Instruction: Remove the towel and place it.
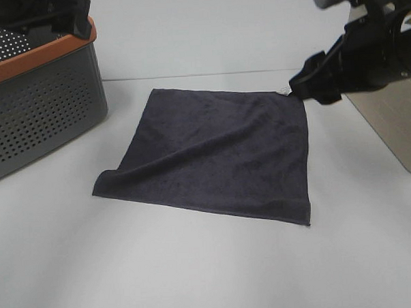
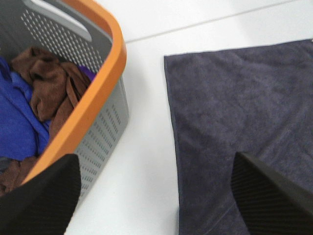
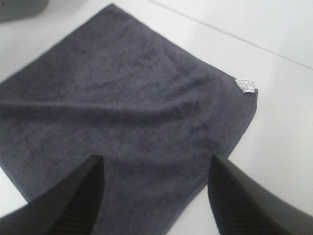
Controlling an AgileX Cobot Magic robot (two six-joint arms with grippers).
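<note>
towel (image 1: 212, 154) flat, perhaps just below right jaws

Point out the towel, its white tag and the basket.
towel (image 1: 216, 153): exterior high view, middle of the cloth.
white tag (image 3: 246, 85): right wrist view, centre of the label at the towel's corner.
basket (image 2: 105, 78): left wrist view, orange rim.
</note>
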